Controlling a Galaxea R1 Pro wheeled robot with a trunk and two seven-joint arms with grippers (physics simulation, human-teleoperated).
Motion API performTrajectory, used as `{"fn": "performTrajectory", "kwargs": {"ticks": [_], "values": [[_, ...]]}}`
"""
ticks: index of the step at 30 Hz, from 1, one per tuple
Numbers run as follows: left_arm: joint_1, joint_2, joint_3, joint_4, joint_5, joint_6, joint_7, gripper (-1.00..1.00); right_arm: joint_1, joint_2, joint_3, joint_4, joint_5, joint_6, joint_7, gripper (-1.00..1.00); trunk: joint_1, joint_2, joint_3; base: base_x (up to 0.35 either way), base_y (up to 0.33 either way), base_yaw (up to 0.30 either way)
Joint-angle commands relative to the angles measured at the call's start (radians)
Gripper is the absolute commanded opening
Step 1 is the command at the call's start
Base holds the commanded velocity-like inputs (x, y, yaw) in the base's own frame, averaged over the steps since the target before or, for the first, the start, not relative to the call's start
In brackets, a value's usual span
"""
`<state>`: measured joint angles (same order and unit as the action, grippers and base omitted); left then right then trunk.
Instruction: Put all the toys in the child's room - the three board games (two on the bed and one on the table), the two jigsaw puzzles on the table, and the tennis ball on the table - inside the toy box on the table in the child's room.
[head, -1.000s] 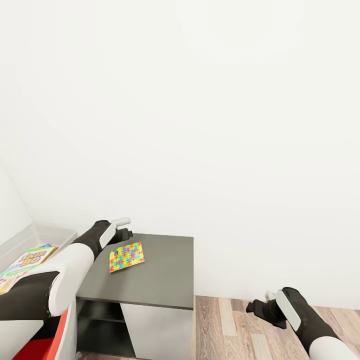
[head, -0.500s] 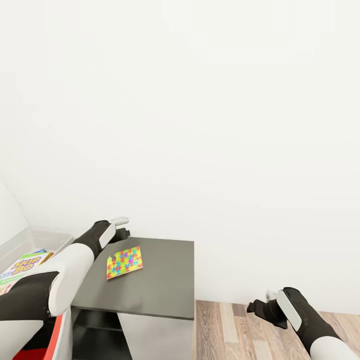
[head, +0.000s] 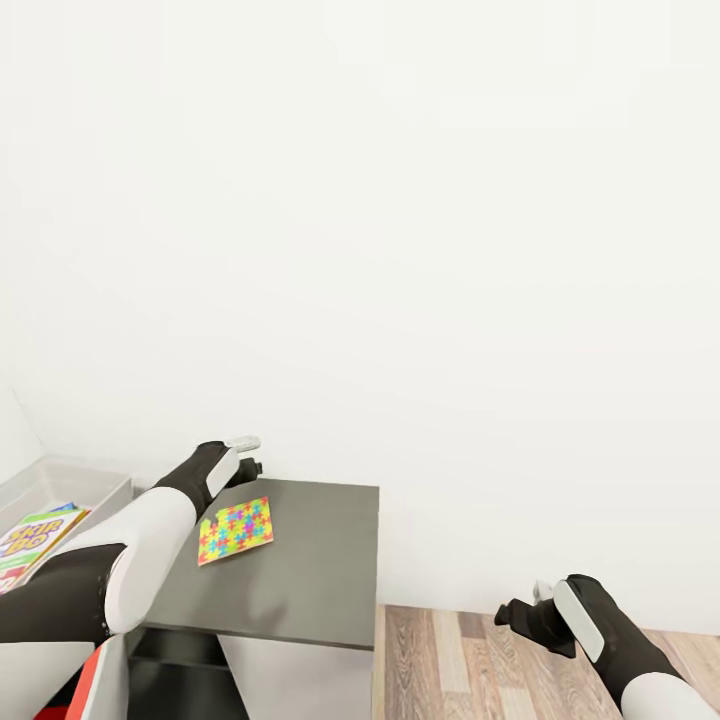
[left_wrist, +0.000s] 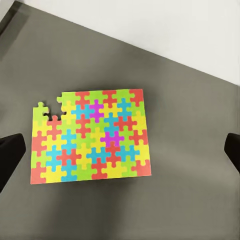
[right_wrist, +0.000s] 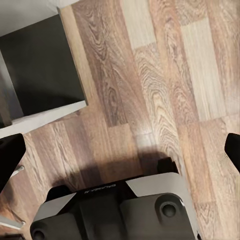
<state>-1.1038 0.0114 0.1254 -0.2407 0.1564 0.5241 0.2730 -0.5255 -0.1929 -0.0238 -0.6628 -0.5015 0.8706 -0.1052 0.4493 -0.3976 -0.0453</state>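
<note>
Partly cropped — toy box and Skip-Bo game.

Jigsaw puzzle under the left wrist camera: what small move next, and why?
Probably shift the left gripper left to centre it over the jigsaw puzzle. It lies flat on the dark-grey table section, left of centre between the wide-open fingertips, untouched. The toy box sits just to the left.

Puzzle on table; toy box to its left.
</note>
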Motion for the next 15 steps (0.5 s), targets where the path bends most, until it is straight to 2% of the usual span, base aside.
{"fn": "performTrajectory", "kwargs": {"ticks": [1, 4, 10, 15], "values": [[-0.001, 0.0, 0.002, -0.002, 0.011, 0.004, 0.007, 1.0, -0.001, 0.0, -0.001, -0.001, -0.011, 0.004, -0.01, 1.0, 0.001, -0.002, -0.002, 0.007, -0.017, 0.0], [-0.001, 0.001, 0.006, -0.002, 0.01, 0.004, 0.008, 1.0, -0.001, -0.001, -0.001, -0.001, -0.011, 0.004, -0.01, 1.0, 0.001, -0.002, -0.002, 0.035, -0.043, 0.0], [-0.001, 0.001, 0.008, -0.002, 0.01, 0.004, 0.008, 1.0, -0.001, 0.001, 0.0, -0.001, -0.011, 0.005, -0.01, 1.0, 0.001, -0.002, -0.002, 0.101, -0.147, 0.0], [-0.001, 0.002, 0.018, -0.003, 0.01, 0.004, 0.008, 1.0, -0.001, 0.001, 0.0, 0.0, -0.012, 0.006, -0.009, 1.0, 0.001, -0.002, -0.002, 0.022, -0.034, 0.0]]}}
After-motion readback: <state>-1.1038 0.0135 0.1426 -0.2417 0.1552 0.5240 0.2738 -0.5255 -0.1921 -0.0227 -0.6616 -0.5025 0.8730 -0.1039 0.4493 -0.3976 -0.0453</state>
